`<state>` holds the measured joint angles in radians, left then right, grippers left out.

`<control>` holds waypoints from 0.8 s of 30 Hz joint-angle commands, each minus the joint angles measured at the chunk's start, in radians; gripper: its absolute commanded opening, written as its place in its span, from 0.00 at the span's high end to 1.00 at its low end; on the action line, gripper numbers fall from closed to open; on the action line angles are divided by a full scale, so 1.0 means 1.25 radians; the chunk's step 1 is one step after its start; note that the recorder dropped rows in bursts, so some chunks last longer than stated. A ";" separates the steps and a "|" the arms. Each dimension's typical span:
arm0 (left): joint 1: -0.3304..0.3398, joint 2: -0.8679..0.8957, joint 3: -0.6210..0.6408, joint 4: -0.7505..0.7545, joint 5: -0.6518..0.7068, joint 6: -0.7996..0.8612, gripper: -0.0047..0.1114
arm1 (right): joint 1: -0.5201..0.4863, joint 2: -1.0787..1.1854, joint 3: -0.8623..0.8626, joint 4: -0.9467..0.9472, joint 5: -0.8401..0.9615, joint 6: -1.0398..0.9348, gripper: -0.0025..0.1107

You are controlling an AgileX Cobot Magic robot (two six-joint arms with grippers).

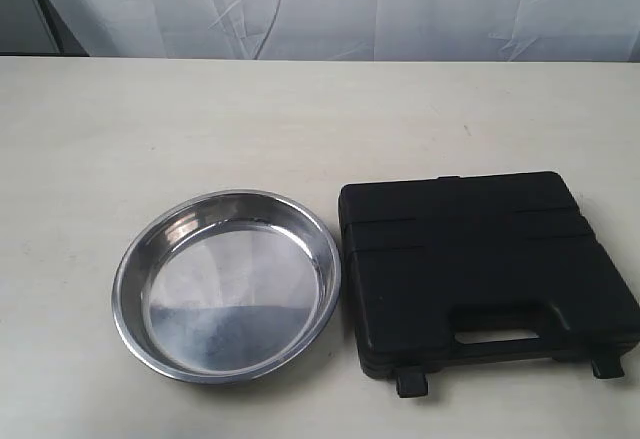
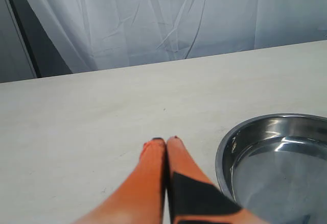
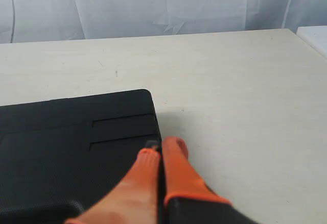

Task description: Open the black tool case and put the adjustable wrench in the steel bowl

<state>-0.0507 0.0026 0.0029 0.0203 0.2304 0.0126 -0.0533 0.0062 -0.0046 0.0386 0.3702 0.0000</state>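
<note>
**Inspector:** Largest items first.

**Operator:** The pale matt table top [image 1: 200, 129] carries everything. The flat rectangular black moulded-plastic tool case [image 1: 480, 259] lies closed, lid up, just beside the wide, shallow, shiny steel bowl [image 1: 228, 289]. Whether the two touch cannot be determined. The bowl is empty.

**Inspector:** Orientation of the case?

**Operator:** Its long axis runs away from the bowl, slightly skewed. The slot handle [image 1: 505, 336] and the two small black latches [image 1: 411, 383] sit on the long edge nearest the exterior camera. The hinge is therefore judged to be on the opposite edge.

**Inspector:** Handling?

**Operator:** Judged rigid, fairly light, and textured rather than slippery. Recommend working the latches first. Then raise the lid at the handle edge while the base is steadied.

**Inspector:** The adjustable wrench?

**Operator:** Not in view, and presumed to be inside the case. Its direction and long axis cannot be told. Judged stiff, smooth and dense for its size. Take it across the handle near mid-length.

**Inspector:** Grippers?

**Operator:** The left gripper [image 2: 164, 141] has its orange fingers pressed together on nothing. It is over bare table near the bowl's rim. The right gripper [image 3: 161, 147] is likewise pressed together and empty. It is held well above the table, short of the case and not touching it.
</note>
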 commanded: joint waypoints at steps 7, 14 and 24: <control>-0.001 -0.002 -0.002 -0.009 0.001 -0.002 0.96 | -0.004 -0.005 0.004 0.004 -0.011 0.000 0.99; -0.001 -0.002 -0.002 -0.009 0.001 -0.002 0.96 | -0.004 -0.005 0.004 -0.009 -0.073 0.000 0.99; -0.001 -0.002 -0.002 -0.009 0.001 -0.002 0.96 | -0.004 -0.005 0.004 0.295 -0.411 0.065 0.99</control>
<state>-0.0507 0.0026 0.0029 0.0159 0.2304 0.0126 -0.0533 0.0062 -0.0022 0.2439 -0.0609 0.0165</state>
